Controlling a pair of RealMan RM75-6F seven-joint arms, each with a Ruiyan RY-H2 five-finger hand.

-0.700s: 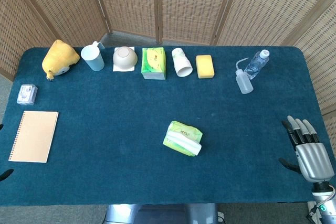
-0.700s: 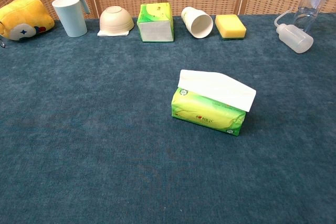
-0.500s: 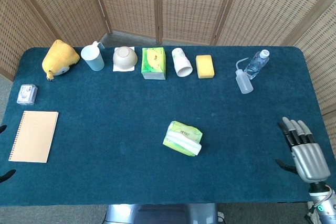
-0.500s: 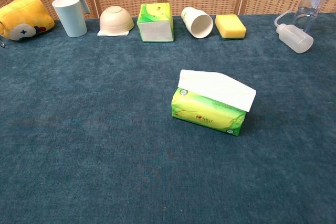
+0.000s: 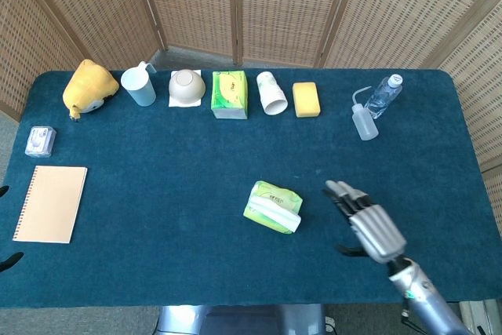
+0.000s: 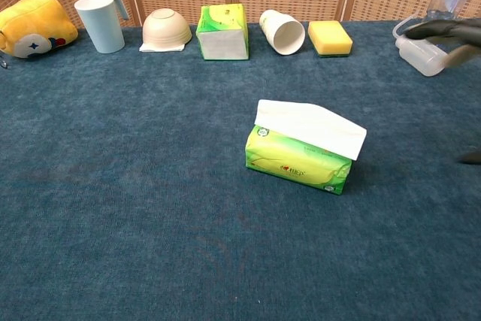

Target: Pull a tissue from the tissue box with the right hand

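Note:
A green soft tissue pack (image 5: 271,205) (image 6: 297,166) lies near the table's middle, with a white tissue (image 6: 311,128) folded over its top. My right hand (image 5: 365,221) hovers just right of the pack, fingers spread and pointing toward the far side, holding nothing. In the chest view only its dark fingertips (image 6: 449,31) enter at the right edge. A second, upright green tissue box (image 5: 229,93) (image 6: 222,31) stands in the back row. My left hand shows only as dark tips (image 5: 8,260) at the left edge of the head view.
Along the far edge stand a yellow plush (image 5: 89,86), pale blue mug (image 5: 139,85), upturned bowl (image 5: 187,85), paper cup on its side (image 5: 272,92), yellow sponge (image 5: 306,99), squeeze bottle (image 5: 364,122) and water bottle (image 5: 383,96). A notebook (image 5: 51,202) and small packet (image 5: 39,141) lie at left.
My right hand has swung left from the table's right edge to a spot just right of the tissue pack, and its fingertips now enter the chest view. The pack has not moved.

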